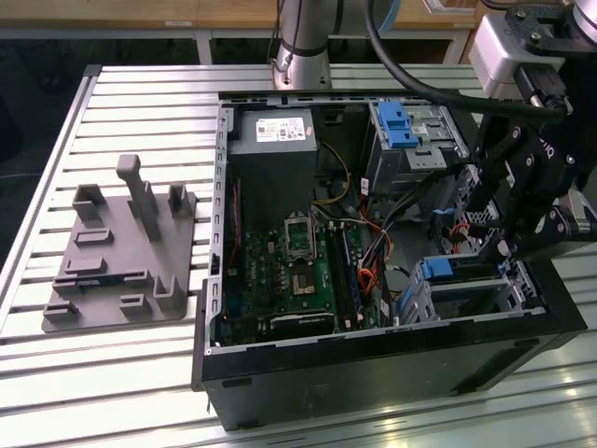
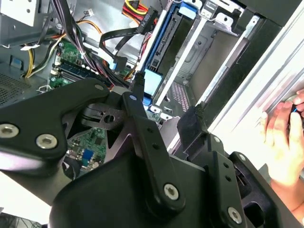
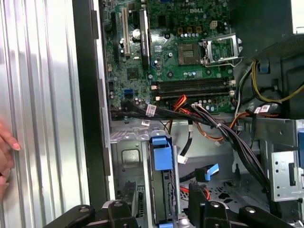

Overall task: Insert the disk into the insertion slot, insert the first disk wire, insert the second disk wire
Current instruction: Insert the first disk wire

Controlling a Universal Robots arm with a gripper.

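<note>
The disk (image 3: 163,187), silver-grey in a bright blue carrier, stands on edge inside the insertion slot (image 3: 124,159), a silver perforated cage at the case's near right corner (image 1: 417,297). Its blue tab (image 1: 437,270) shows at the cage mouth in the exterior view. My gripper (image 3: 164,202) hovers over the disk's outer end, open, with one black finger (image 3: 127,202) on each side of the carrier. In the second wrist view the gripper (image 2: 164,102) sits just short of the blue tab (image 2: 153,81). A loose black wire with a blue-tabbed plug (image 3: 208,173) lies beside the cage, unplugged.
The open black computer case (image 1: 373,359) lies on a slatted metal table (image 1: 140,103). A taller bay with a blue latch (image 1: 399,126) stands behind the cage. A bundle of black cables (image 3: 228,137) runs between it and the cage. A grey fixture (image 1: 117,257) sits on the exterior view's left. A hand (image 3: 5,154) rests outside the case wall.
</note>
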